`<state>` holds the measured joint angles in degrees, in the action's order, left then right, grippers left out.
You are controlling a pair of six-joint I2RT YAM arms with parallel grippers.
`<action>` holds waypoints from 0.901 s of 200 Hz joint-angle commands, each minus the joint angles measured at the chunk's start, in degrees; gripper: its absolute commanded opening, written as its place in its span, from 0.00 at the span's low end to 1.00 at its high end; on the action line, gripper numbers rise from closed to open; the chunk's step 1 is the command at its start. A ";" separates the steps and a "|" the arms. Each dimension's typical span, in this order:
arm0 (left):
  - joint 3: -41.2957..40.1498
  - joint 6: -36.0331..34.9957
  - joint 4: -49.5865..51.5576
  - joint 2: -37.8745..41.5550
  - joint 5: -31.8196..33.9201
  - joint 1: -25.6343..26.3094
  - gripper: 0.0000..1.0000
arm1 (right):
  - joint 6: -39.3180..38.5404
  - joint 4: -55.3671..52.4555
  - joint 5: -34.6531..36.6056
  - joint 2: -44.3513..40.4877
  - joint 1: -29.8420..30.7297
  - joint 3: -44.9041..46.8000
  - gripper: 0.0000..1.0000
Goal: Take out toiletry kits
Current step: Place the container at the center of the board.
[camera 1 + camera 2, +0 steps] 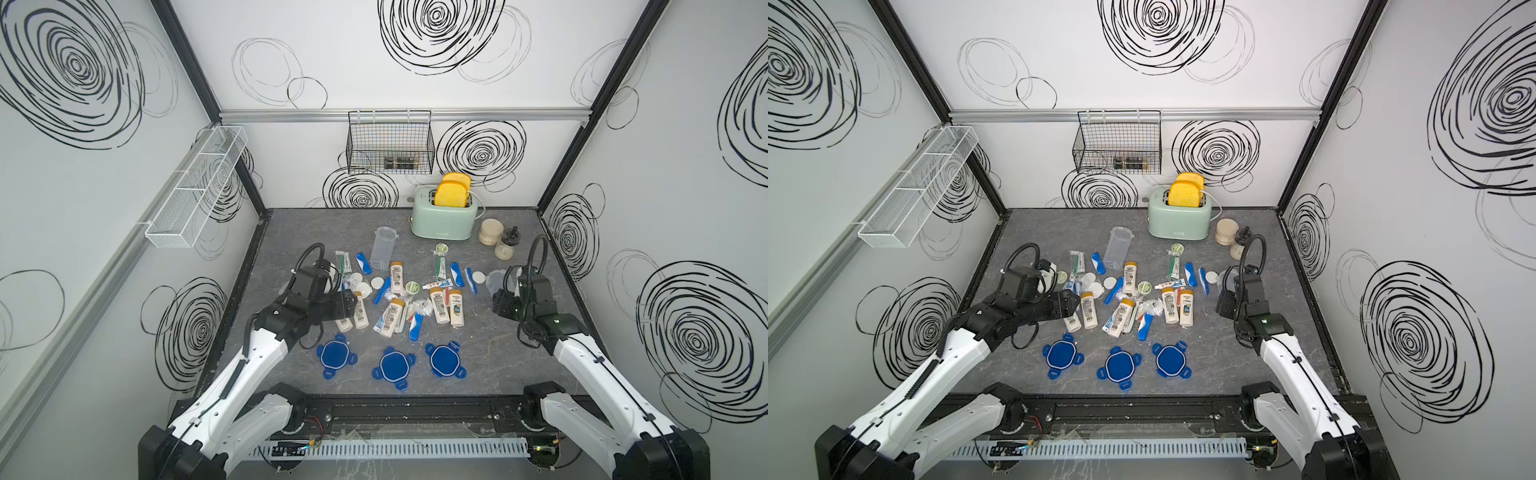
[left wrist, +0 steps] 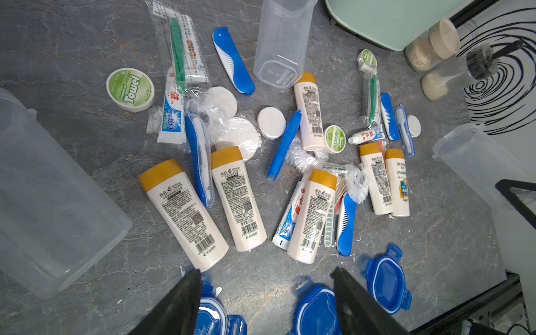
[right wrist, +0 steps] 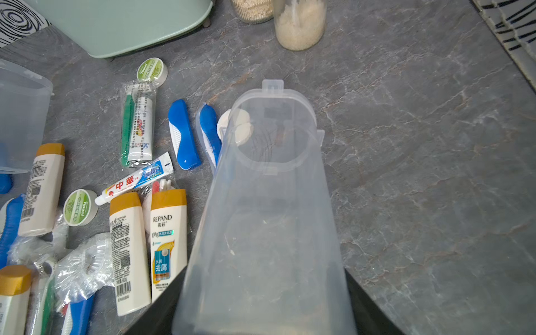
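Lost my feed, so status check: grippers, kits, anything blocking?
Left gripper open, empty, over the kits. Right gripper shut on clear jar, tipped mouth toward table, looks empty. Kits scattered on table; blue lids lie apart, nothing blocking.

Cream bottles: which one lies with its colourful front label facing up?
The bottle farthest to the right, bearing a blue picture label; the other five show only black print and barcodes.

Right of your right gripper: bare table. Left: toiletry kits crowd. Ahead: held clear jar, toaster.
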<state>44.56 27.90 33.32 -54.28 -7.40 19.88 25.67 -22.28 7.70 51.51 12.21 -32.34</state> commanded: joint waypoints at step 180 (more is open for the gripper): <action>-0.21 0.27 -0.55 0.01 0.28 0.24 0.76 | 7.70 8.46 -3.14 2.96 4.93 9.53 0.48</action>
<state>44.56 27.92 33.32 -54.30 -7.42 19.88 31.51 -11.33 7.18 53.39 16.69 -25.06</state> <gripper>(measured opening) 0.756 0.673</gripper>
